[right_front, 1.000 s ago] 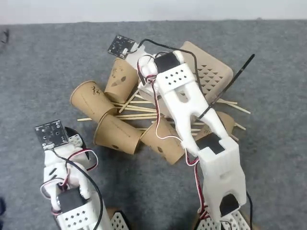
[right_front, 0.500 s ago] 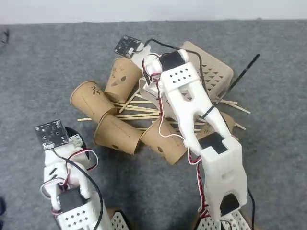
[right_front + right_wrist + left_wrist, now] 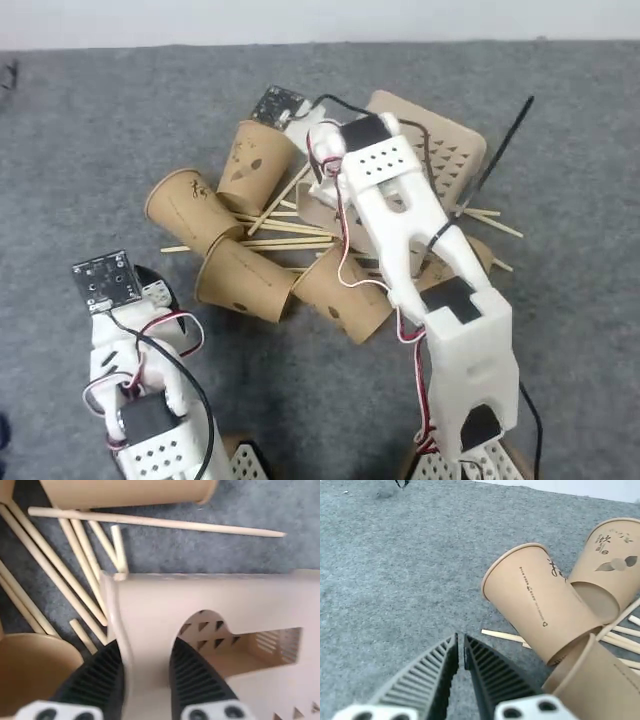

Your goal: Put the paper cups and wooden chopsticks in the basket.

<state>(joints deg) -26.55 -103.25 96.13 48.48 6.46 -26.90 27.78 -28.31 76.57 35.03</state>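
Observation:
Several brown paper cups lie on their sides on the grey mat: one (image 3: 256, 160) far left of the pile, one (image 3: 189, 206) beside it, one (image 3: 240, 281) nearer, one (image 3: 345, 292) in the middle. Wooden chopsticks (image 3: 288, 231) are scattered among them. The tan basket (image 3: 445, 150) sits tilted at the far side. My right gripper (image 3: 318, 186) is shut on the basket's wall (image 3: 225, 610), one finger (image 3: 197, 677) inside it and the other outside. My left gripper (image 3: 460, 639) is shut with nothing in it, low over bare mat short of the nearest cup (image 3: 540, 605).
A black cable tie's tail sticks out from my right arm. More chopsticks (image 3: 490, 222) and a cup (image 3: 468, 256) lie right of my right arm. Bare grey mat spreads to the left and far right; a pale wall edge runs along the far side.
My right arm has swung a little to the right and nearer, and its gripper has closed on the basket wall. The left arm has stayed still.

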